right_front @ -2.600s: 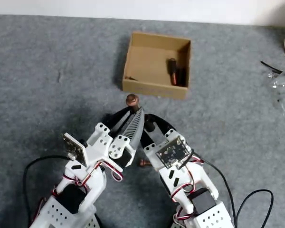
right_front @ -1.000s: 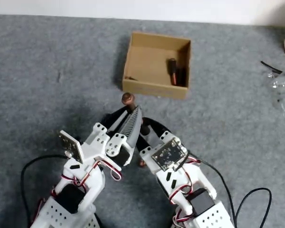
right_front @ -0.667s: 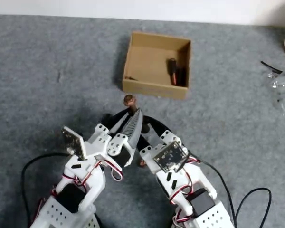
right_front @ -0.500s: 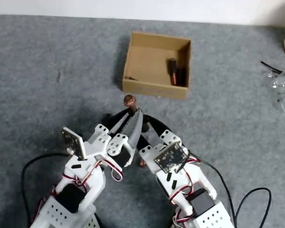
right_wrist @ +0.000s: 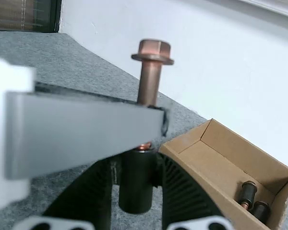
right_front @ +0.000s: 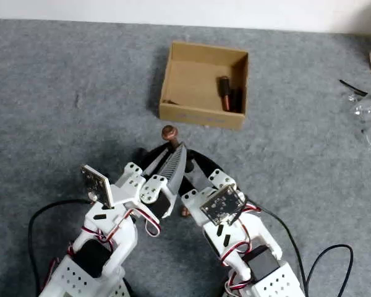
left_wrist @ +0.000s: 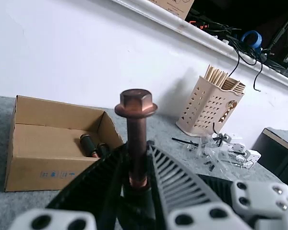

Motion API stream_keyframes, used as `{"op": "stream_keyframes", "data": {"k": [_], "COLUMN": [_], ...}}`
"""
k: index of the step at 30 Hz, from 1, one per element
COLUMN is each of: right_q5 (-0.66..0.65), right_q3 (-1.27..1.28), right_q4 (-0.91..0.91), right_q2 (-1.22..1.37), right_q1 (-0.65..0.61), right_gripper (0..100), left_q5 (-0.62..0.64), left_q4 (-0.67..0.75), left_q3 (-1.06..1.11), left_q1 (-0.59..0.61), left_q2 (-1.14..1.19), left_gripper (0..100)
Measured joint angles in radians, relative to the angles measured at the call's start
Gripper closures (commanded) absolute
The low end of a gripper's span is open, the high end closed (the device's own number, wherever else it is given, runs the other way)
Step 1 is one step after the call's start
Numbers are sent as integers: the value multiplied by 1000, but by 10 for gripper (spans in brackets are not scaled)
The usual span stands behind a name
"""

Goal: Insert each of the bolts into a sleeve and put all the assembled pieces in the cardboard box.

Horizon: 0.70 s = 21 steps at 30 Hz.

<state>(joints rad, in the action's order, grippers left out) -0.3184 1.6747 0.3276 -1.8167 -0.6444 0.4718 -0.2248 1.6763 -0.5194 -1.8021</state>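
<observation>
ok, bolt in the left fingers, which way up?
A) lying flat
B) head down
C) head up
C: the bolt stands upright in the left fingers, hex head on top, its lower end at the sleeve held in the right fingers.

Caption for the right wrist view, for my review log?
Right gripper grips a black sleeve upright, copper bolt standing in its top; cardboard box with two pieces beyond.

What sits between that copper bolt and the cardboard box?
Nothing: in the high view, just a short strip of bare carpet separates the bolt from the cardboard box.
</observation>
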Motion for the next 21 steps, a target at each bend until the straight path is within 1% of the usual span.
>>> {"op": "stream_keyframes", "data": {"k": [4,6,8,10,13,17,21], "right_q5": [-2,-2,-3,-3,-2,3,6], "right_q3": [0,0,0,0,0,0,0], "right_q4": [0,0,2,2,2,0,0], "right_q2": [0,0,2,0,2,0,0], "right_q1": [25,51,77,95,104,114,115], "right_gripper": [995,995,995,995,995,995,995], "left_q5": [-14,-26,-31,-23,-23,-20,54], "left_q4": [-18,-58,-94,-115,-127,-118,-78], "left_q3": [0,0,0,0,0,0,0], "left_q1": [-3,-46,-89,-106,-78,17,137], "left_q2": [0,0,-11,-15,-11,-2,-2], "left_gripper": [777,694,655,669,723,799,845]}}
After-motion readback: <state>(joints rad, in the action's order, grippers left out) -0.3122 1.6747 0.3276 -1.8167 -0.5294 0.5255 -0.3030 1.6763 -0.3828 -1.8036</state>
